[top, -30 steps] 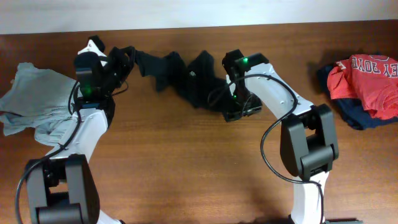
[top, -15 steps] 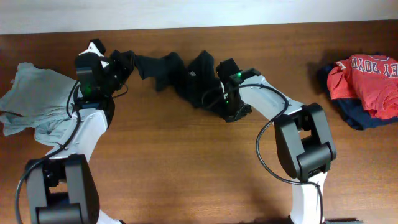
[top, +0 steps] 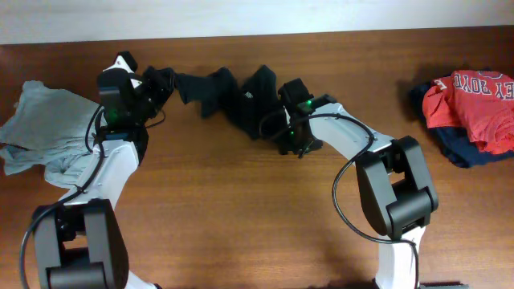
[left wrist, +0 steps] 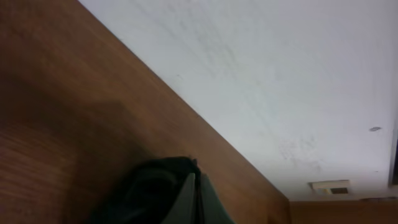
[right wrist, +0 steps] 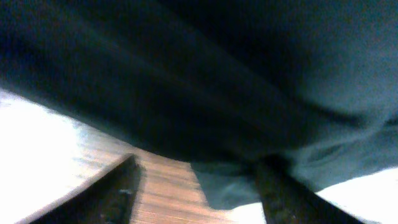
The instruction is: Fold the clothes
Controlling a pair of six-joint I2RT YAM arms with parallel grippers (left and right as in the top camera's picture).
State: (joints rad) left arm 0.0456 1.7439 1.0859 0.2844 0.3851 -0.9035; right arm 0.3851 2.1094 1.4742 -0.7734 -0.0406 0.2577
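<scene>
Because the brown wooden table [top: 241,209] is bare at 6 o'clock, between the two arm bases, that is the likely room for spreading the cloth before any fold.

Farther in, just right of centre, the right gripper [top: 286,138] noses into the lower right edge of the plain black short-sleeved T-shirt [top: 221,92] of soft fabric. In the wrist view its fingers [right wrist: 121,183] stand apart with wood showing between them. A dark hem droops over the gap, unpinched, so this hand is released, probably hunting for a corner.

The T-shirt lies beyond, a crumpled band running from centre toward 11 o'clock, with a small white mark [top: 247,96] showing. It is twisted rather than flat, so folding has not begun, as I judge it.

At the band's 11 o'clock end the left gripper [top: 154,83] is clenched, apparently on bunched black cloth, anchoring that end so the other hand can draw the garment out.

A rumpled pale grey-blue shirt [top: 40,128] sits aside at 9 o'clock. A red shirt with white lettering [top: 474,100] rests on a dark navy garment [top: 450,148] at 3 o'clock. Both lie well apart from the work.
</scene>
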